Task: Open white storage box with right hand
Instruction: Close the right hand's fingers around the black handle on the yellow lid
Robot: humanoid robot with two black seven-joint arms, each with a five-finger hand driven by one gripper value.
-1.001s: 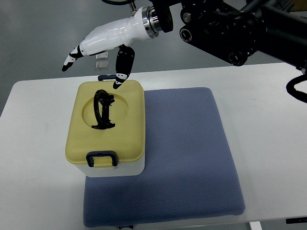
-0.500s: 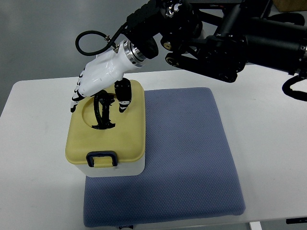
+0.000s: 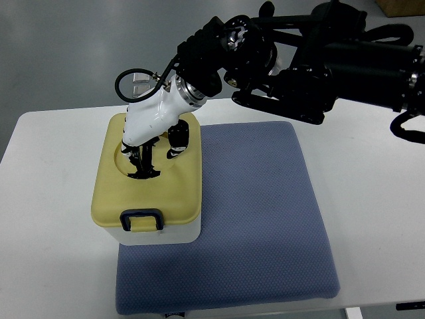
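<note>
Directly beneath the right hand [image 3: 147, 129] sits the white storage box [image 3: 147, 186], its pale yellow lid [image 3: 172, 189] shut and only a strip of the white body showing along the near edge. The hand reaches down into the round recess in the lid, where the black handle [image 3: 143, 163] stands. White palm and wrist cover the far half of that recess, so most of the handle is hidden; only its lower arc and a bit of one side show below the palm. The black-tipped fingers [image 3: 176, 141] point down into the recess around the handle, but whether they have closed on it or merely sit beside it cannot be told from this angle.

Toward the camera from the hand, a dark blue latch [image 3: 140, 219] sits at the lid's near edge, folded flat. Any latch at the far edge of the box is masked by the wrist.

To the hand's right, a blue mat [image 3: 259, 219] lies on the white counter [image 3: 372, 166]; the box rests on the mat's left portion, overhanging it. The mat's near edge is visible just above the bottom of the picture.

Behind the hand, the black arm [image 3: 312, 60] runs off to the right edge, a black cable [image 3: 129, 76] looping by the wrist.
</note>
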